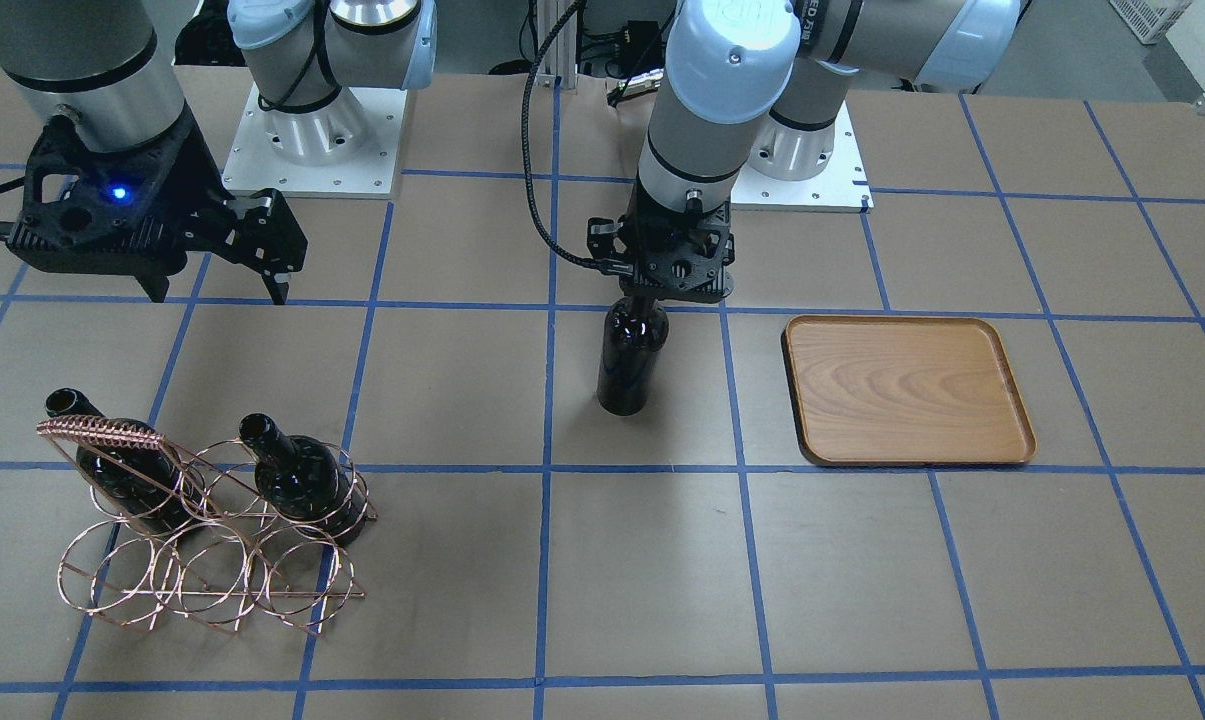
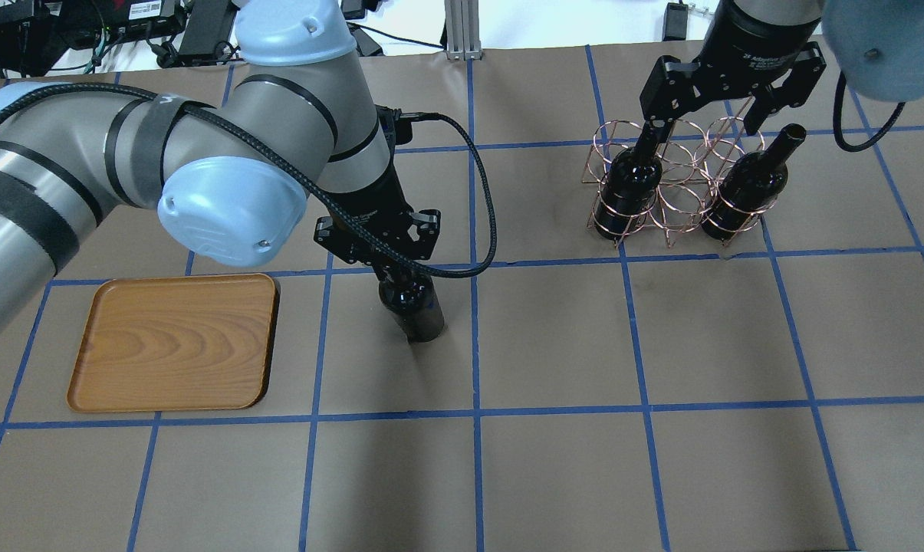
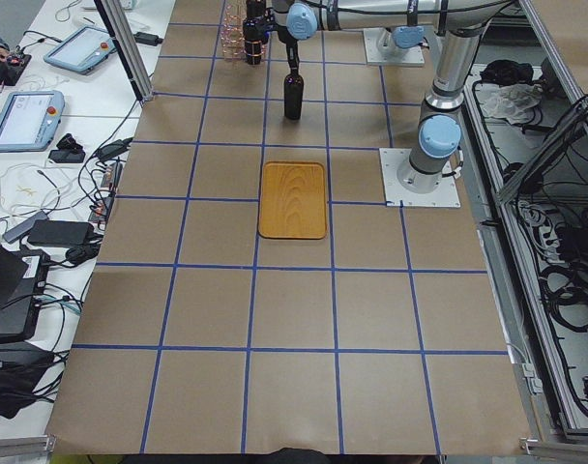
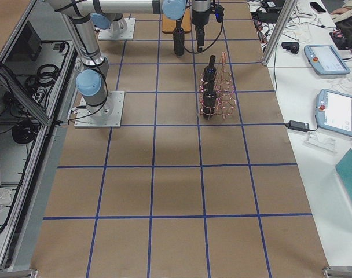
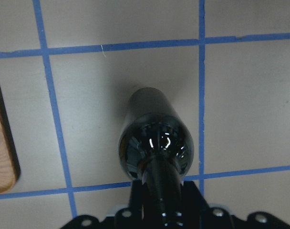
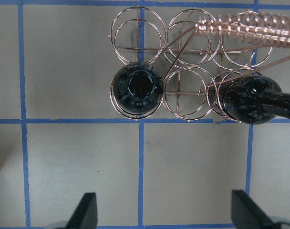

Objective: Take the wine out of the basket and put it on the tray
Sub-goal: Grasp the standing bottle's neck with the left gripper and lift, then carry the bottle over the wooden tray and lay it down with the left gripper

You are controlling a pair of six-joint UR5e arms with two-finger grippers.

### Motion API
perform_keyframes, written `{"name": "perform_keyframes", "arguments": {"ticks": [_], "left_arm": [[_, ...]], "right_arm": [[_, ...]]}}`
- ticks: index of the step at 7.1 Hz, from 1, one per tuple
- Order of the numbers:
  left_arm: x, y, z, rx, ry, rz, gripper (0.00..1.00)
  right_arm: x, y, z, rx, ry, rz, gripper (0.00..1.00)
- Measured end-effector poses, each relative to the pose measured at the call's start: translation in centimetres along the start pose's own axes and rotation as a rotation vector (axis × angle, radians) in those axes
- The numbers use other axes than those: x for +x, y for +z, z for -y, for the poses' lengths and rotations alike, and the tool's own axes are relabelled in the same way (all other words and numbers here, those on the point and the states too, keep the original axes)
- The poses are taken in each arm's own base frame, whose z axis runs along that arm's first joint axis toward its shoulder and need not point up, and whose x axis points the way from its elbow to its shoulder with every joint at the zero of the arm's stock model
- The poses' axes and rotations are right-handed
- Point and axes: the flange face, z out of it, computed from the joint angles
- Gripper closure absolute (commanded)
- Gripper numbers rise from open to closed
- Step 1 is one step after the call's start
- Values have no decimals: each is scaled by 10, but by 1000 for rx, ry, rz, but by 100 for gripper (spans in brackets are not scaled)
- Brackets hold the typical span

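While the left hand [image 1: 650, 296] is closed on the neck of the wine [image 1: 630, 360], you are in the carry step. The bottle is upright at mid-surface [image 1: 462, 380], well clear of the basket [image 1: 102, 433] at the right end and just short of the tray [image 1: 907, 390] toward the left end. You cannot tell whether its base touches down. The right hand [image 1: 218, 285] hovers wide open and empty near the basket. Next, clear the tray's low rim, then set the bottle down upright.

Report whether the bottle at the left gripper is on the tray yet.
Not yet: the wine is upright over bare table paper, apart from the tray, neck in the left gripper.
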Motion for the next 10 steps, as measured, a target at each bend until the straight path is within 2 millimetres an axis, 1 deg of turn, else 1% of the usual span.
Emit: {"name": "perform_keyframes", "arguments": {"ticks": [1,2,4,5,6,7,8,9,10], "left_arm": [[-20,-8,2,20,33,53,92],[-43,-23,2,46,39,86,92],[-100,-58,-3,105,39,103,92],[-132,-73,-8,125,34,107,92],[-170,-78,-12,121,16,107,92],[-217,-76,-18,102,14,105,92],[-260,-74,-33,84,20,100,93],[-291,-66,-49,58,24,87,95],[-311,-54,-62,35,26,71,95]], "right_arm": [[-1,0,0,0,-1,1,0],[-1,0,-1,0,-2,3,0],[-1,0,-1,-1,-2,4,0],[-1,0,-1,-1,-2,5,0],[-2,0,-1,0,-2,7,0],[-2,1,-1,0,-3,8,0],[-2,1,-1,-1,-3,8,0],[-2,1,-1,-1,-3,10,0],[-2,1,-1,-2,-3,10,0]]}}
